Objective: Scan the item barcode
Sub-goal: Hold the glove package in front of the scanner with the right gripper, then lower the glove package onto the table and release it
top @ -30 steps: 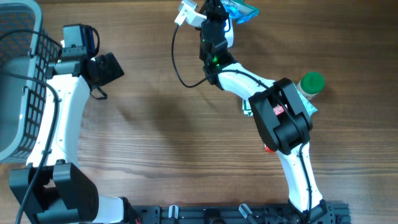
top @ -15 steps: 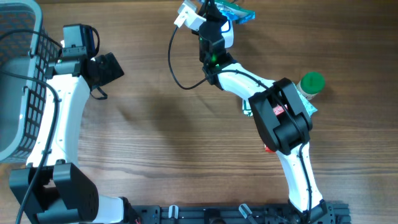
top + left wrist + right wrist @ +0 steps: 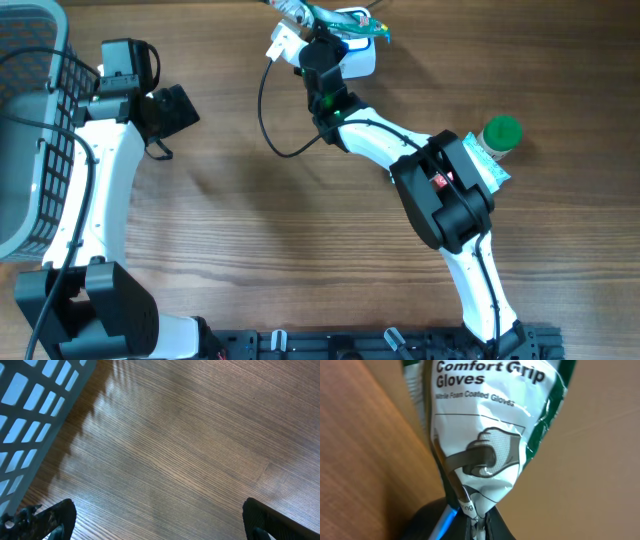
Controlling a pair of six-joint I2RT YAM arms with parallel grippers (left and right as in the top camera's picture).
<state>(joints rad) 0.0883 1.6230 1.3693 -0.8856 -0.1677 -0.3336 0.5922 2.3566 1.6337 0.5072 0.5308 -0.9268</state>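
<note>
The item is a white-and-green packet of gloves (image 3: 485, 435), printed "Comfort Grip Gloves". My right gripper (image 3: 480, 527) is shut on its crimped bottom edge and holds it up before the wrist camera. From above, the packet (image 3: 345, 22) hangs at the table's far edge, with the right gripper (image 3: 322, 42) just under it. No barcode shows on the side I see. A white boxy object (image 3: 358, 58) lies partly under the packet. My left gripper (image 3: 160, 527) is open over bare wood, its fingers (image 3: 50, 517) wide apart, and sits near the basket in the overhead view (image 3: 175, 110).
A grey mesh basket (image 3: 30, 120) stands at the left edge, and its corner shows in the left wrist view (image 3: 30, 405). A green-capped bottle (image 3: 500, 135) and a flat packet (image 3: 492, 172) lie at the right, beside the right arm.
The right gripper has swung left along the far edge with the packet, which has turned and now lies further left. The left arm has not moved.
</note>
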